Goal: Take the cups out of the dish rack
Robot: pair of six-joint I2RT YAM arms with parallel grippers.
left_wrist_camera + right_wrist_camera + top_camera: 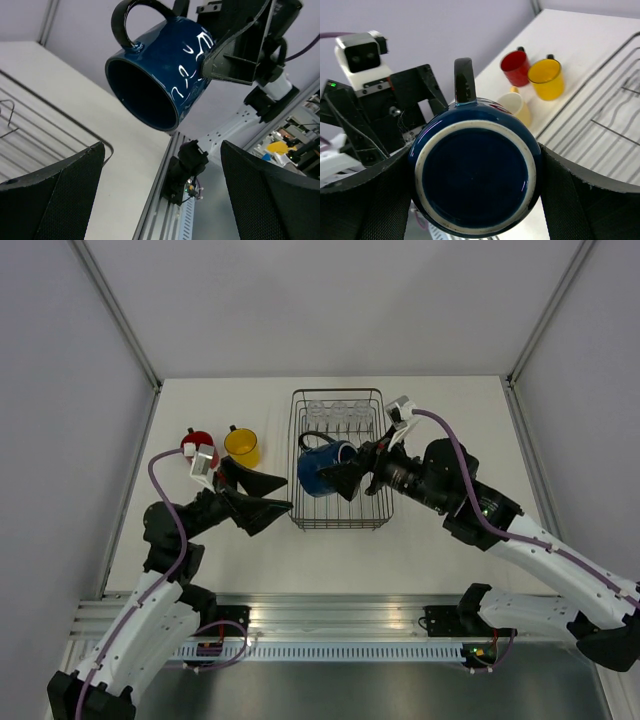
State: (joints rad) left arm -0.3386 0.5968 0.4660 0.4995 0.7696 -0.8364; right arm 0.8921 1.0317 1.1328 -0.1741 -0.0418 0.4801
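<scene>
1. My right end effector (338, 475) is clenched on the dark blue mug (320, 468), with one finger on each side of its body. In the right wrist view the mug's round base (475, 180) faces the camera and fills the gap between the fingers (365, 200).
2. The mug lies on its side in the air. Its handle (464, 80) points away from the gripping fingers and its open mouth (142, 95) is turned toward my left arm. From above it sits over the left part of the dish rack (375, 515).
3. My left end effector (280, 495) is released. Its jaws are spread wide with nothing between them, and it sits just beside the rack's left edge, facing the mug.
4. Three clear glass tumblers (340, 412) stand in a row at the rack's far end.
5. On the bench (440, 420), left of the rack, the red mug (198, 443) and the orange-yellow mug (242, 446) stand upright side by side.
6. The pale cream mug (519, 106) shows only in the right wrist view, near those two. I cannot tell whether it touches them.
</scene>
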